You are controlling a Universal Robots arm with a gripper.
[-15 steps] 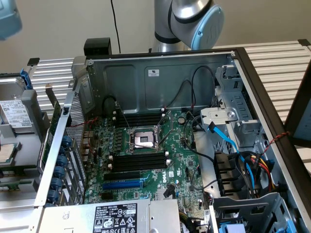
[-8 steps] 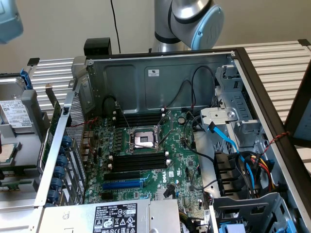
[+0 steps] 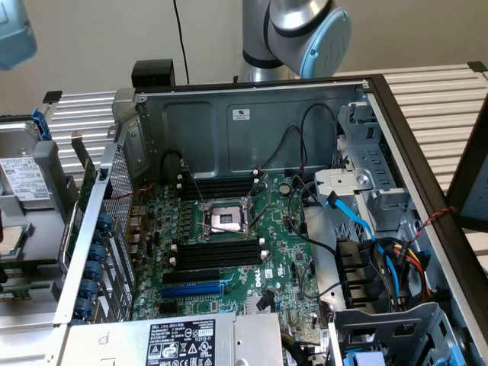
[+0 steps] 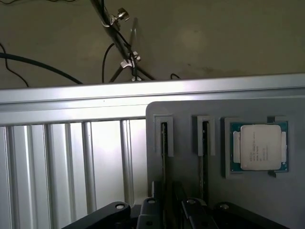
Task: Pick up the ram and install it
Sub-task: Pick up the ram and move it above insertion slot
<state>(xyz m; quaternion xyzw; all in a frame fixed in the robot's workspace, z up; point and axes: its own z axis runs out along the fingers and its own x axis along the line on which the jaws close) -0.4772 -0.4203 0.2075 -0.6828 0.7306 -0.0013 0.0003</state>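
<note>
One gripper (image 4: pixel 171 217): black and matte, with rounded links and small silver bolts. It sits at the near ends of the two sticks. I cannot tell how wide it stands or whether it has hold of anything.
First ram stick (image 4: pixel 164 143): thin and dark, seen on its edge, standing in a narrow slot of the holder. Its long axis runs straight away from the gripper toward the table rail.
Second ram stick (image 4: pixel 204 143): same shape, parallel to the first, between it and the processor.
Holder (image 4: pixel 183 157): flat grey plate, smooth, with a raised frame around each slot.
Processor (image 4: pixel 259 147): square, silver lid on a green board, in its own pocket just beside the second ram stick.
Table (image 4: pixel 62 167): ribbed aluminium, shiny, with a plain rail.
Case (image 3: pixel 229 122): grey sheet metal, lying open.
Motherboard (image 3: pixel 278 263): green, inside the case.
Socket (image 3: pixel 226 219): square metal frame on the motherboard.
Upper memory slots (image 3: pixel 217 187): long, black, at 12 o'clock of the socket.
Lower memory slots (image 3: pixel 217 255): long, black, at 6 o'clock of the socket.
Arm (image 3: pixel 293 30): silver tube with a blue cap, at 12 o'clock in the exterior view.
</note>
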